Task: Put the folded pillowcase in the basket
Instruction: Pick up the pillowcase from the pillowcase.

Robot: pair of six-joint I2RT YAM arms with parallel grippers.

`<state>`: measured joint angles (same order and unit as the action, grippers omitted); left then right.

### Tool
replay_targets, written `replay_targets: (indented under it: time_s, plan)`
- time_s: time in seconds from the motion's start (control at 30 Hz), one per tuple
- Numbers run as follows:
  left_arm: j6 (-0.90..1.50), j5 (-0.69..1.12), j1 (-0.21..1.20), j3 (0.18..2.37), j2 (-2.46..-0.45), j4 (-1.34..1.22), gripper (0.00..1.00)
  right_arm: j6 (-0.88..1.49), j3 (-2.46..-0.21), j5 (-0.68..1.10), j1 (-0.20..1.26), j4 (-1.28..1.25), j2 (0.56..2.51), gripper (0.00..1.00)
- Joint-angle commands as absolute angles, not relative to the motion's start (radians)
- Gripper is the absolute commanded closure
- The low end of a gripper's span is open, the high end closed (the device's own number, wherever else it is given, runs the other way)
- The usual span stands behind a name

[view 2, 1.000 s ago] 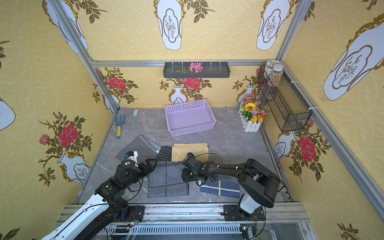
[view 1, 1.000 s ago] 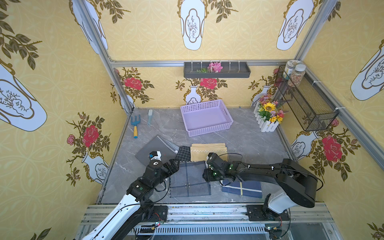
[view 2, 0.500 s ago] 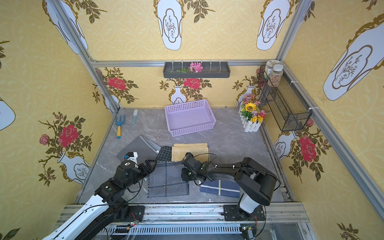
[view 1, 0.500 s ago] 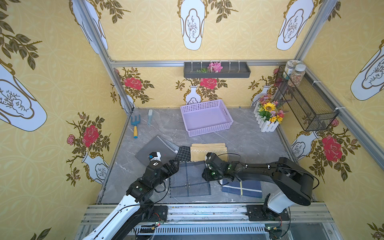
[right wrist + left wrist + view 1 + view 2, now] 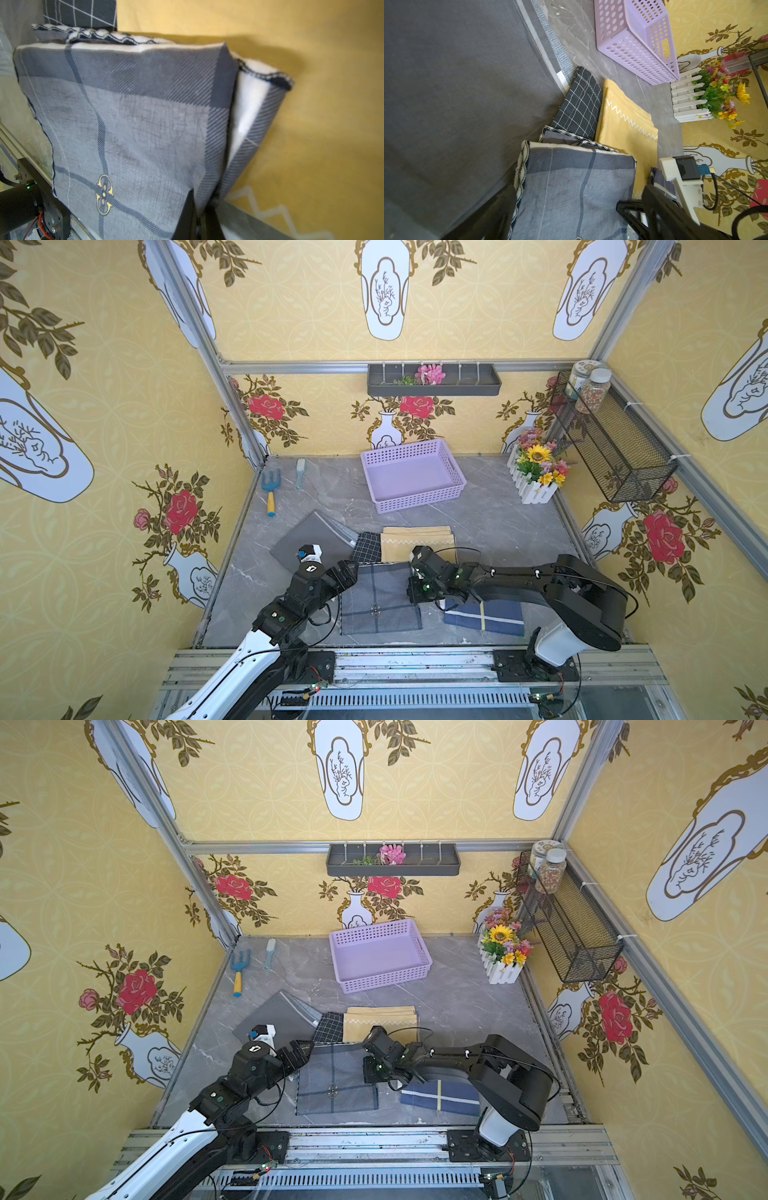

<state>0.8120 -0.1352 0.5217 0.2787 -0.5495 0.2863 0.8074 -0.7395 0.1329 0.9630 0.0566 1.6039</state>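
The folded pillowcase is grey-blue plaid and lies flat near the table's front, between my two arms. My right gripper is at its right edge. In the right wrist view this gripper is shut on a pinched fold of the pillowcase. My left gripper stands open at the cloth's far left corner. In the left wrist view its fingers hang above the pillowcase. The lilac basket stands empty at the back.
A yellow folded cloth, a black checked cloth and a grey cloth lie just behind the pillowcase. A navy cloth lies under the right arm. A flower box, a garden fork and a brush sit further back.
My right gripper has closed onto the pillowcase's right edge. The left arm has stayed where it was, with its jaws open.
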Motion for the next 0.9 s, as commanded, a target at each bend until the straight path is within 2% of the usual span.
replay_targets:
  time_s: [0.0,0.43,0.87]
  plan:
    - [0.806,-0.14,0.52,0.274,-0.548,0.299,0.0,0.804,-0.749,0.149,0.964,0.055,1.592,0.98]
    - [0.801,-0.077,0.522,0.269,-0.577,0.292,0.0,0.783,-0.707,0.131,0.916,0.177,1.454,1.0]
    - [0.842,-0.051,0.606,0.235,-0.645,0.236,0.08,0.759,-0.694,0.137,0.896,0.203,1.444,1.0]
